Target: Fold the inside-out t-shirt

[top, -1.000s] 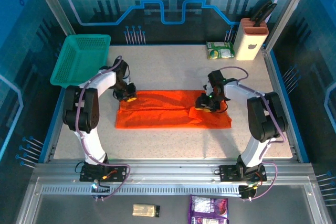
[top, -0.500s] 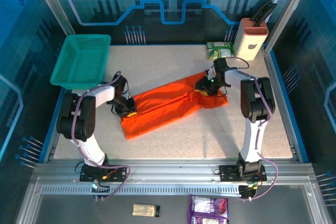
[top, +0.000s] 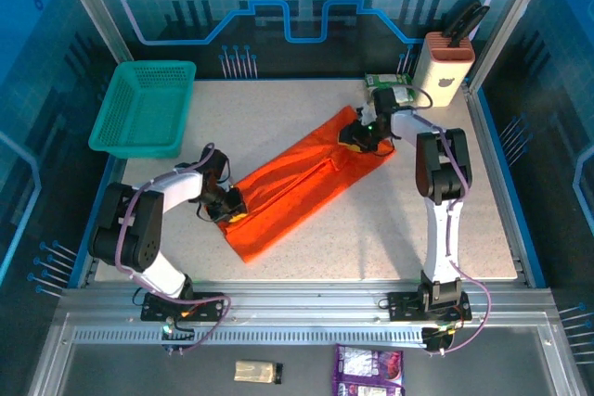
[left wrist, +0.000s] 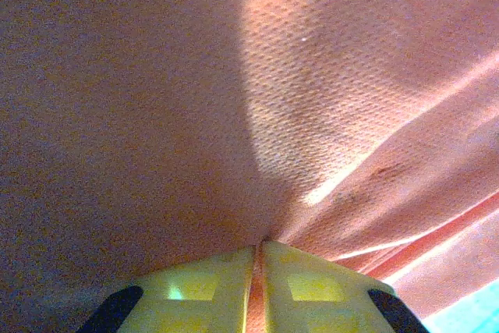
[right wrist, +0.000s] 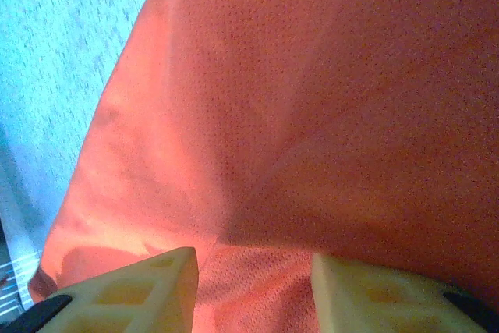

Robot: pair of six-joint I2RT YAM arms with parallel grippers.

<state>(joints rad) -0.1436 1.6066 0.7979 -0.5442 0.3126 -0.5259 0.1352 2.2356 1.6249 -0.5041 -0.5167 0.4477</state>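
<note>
The inside-out t-shirt (top: 292, 187) is a bright orange-red strip of cloth lying diagonally on the table, from near left to far right. My left gripper (top: 229, 210) sits at its near-left end. In the left wrist view its yellow jaws (left wrist: 258, 251) are pressed together on a thin fold of the t-shirt (left wrist: 327, 99). My right gripper (top: 355, 136) is at the far-right end. In the right wrist view a thick bunch of the cloth (right wrist: 312, 115) fills the gap between its fingers (right wrist: 148, 286), which stand partly apart round it.
A teal mesh basket (top: 144, 104) stands at the far left corner. A green packet (top: 388, 88) and a white knife block (top: 443, 67) stand at the far right, close behind my right gripper. Bare tabletop (top: 418, 229) lies to the near right.
The right gripper carried its end of the shirt toward the far edge and the left gripper drew its end nearer. The shirt swung from lying straight across to a diagonal.
</note>
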